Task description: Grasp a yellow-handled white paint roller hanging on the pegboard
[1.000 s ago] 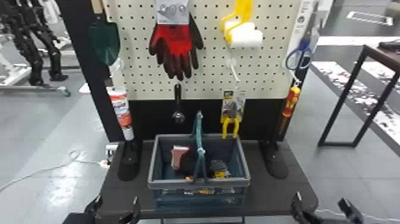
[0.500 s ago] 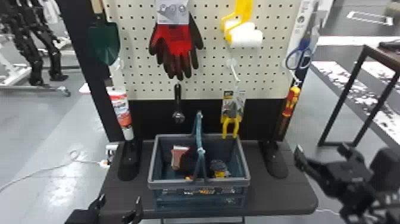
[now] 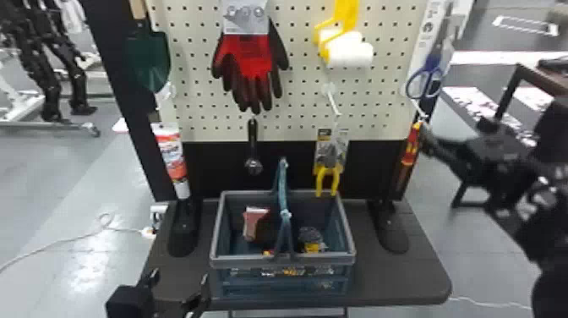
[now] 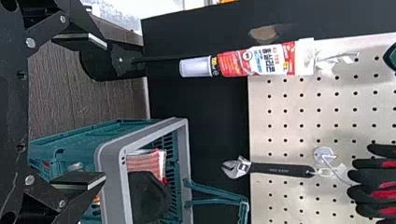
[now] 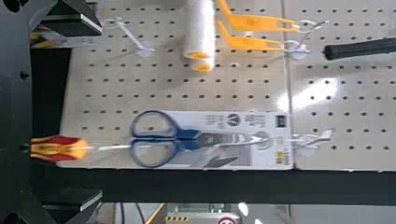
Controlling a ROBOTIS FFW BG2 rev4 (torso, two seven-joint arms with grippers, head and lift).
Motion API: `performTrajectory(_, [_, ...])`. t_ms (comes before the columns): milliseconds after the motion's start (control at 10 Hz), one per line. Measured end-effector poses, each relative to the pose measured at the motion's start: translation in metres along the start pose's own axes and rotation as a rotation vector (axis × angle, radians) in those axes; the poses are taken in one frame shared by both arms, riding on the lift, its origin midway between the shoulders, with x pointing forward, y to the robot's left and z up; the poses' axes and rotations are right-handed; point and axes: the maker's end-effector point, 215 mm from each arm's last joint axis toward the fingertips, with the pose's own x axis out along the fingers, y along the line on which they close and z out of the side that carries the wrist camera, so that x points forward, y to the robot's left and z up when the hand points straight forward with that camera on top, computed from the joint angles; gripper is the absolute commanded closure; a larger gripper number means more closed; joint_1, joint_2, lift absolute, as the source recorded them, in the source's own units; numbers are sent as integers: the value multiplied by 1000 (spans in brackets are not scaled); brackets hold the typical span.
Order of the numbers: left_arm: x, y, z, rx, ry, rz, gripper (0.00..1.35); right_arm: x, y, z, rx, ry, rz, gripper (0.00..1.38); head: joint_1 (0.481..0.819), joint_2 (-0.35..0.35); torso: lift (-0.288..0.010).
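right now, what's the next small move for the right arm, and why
Probably raise the right claw and shift it toward the robot's left. It sits open, low beside the red screwdriver, and its wrist view centres on the scissors, while the paint roller hangs higher and further left.

Right gripper [image 3: 429, 141] smearing into blur, handle of the paint roller [image 3: 347, 51] above it running off the edge, left gripper [image 3: 177, 289] being clipped at the bottom edge, contents of the basket [image 3: 245, 259] beyond it lying partly hidden.
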Motion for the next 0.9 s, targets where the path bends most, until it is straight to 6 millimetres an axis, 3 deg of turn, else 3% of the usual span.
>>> performTrajectory(100, [3,-3,0,6,6,-9,298,14,3,26,-2,-29,13,82,549,0,-100])
performTrajectory(300, [7,-8,0,20,15,-26,292,46,29,64,10,-78,92,82,549,0,-100])
performTrajectory(600, [13,-14,2,31,18,-51,292,90,76,89,28,-90,232,82,549,0,-100])
performTrajectory(900, [14,-14,3,21,11,-48,292,119,106,116,5,-97,348,82,549,0,-100])
